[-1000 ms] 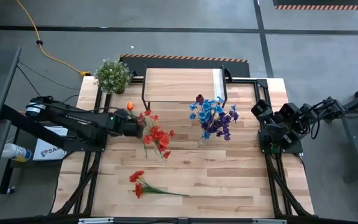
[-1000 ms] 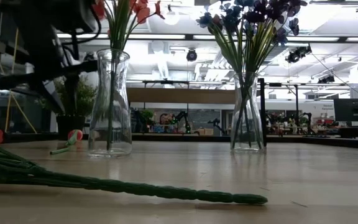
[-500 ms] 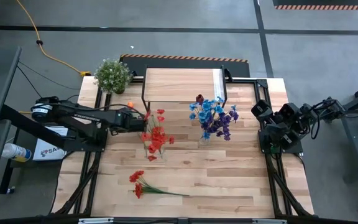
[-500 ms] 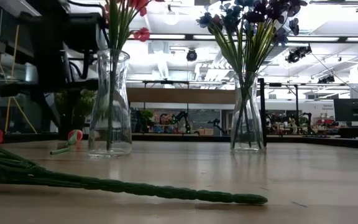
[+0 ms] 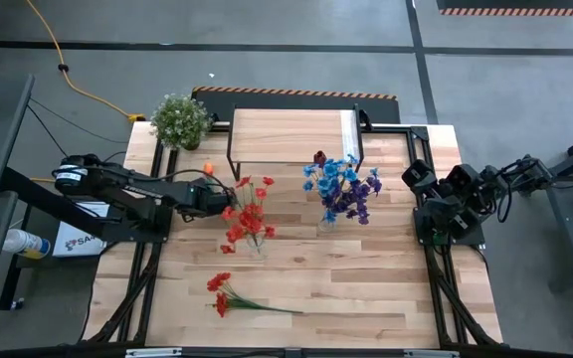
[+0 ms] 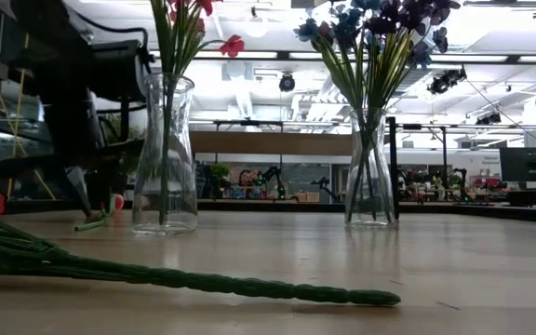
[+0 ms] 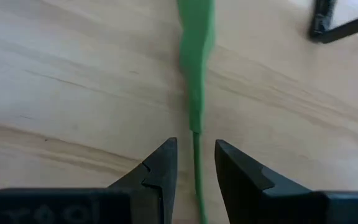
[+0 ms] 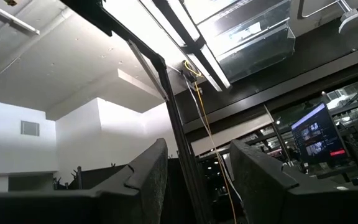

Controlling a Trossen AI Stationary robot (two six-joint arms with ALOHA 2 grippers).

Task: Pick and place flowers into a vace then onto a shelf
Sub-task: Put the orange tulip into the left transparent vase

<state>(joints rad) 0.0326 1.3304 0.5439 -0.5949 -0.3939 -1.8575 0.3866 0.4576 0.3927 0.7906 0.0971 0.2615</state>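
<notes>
An orange tulip (image 5: pixel 207 169) lies on the table beside the shelf (image 5: pixel 291 134). Its green stem (image 7: pixel 195 93) runs between the open fingers of my left gripper (image 7: pixel 194 168), which stands low over the table (image 6: pixel 82 200) without touching the stem. Red flowers (image 5: pixel 247 214) stand in a glass vase (image 6: pixel 164 158). Blue and purple flowers (image 5: pixel 341 189) stand in a second vase (image 6: pixel 370 167). Another red bunch (image 5: pixel 222 291) lies flat near the front edge, its stem (image 6: pixel 203 279) on the wood. My right gripper (image 8: pixel 194 180) is open, raised at the right edge and pointing upward.
A bushy potted plant (image 5: pixel 179 119) stands at the far left corner. A small dark red bud (image 5: pixel 318 156) shows at the shelf's near edge. One black shelf leg (image 7: pixel 340 25) stands close beyond the tulip stem. Bare wood lies between the vases and the front edge.
My left gripper has gone down from beside the red flowers' heads to just above the table, ending over the tulip's stem. The red flowers in the vase have swung slightly and stand more upright.
</notes>
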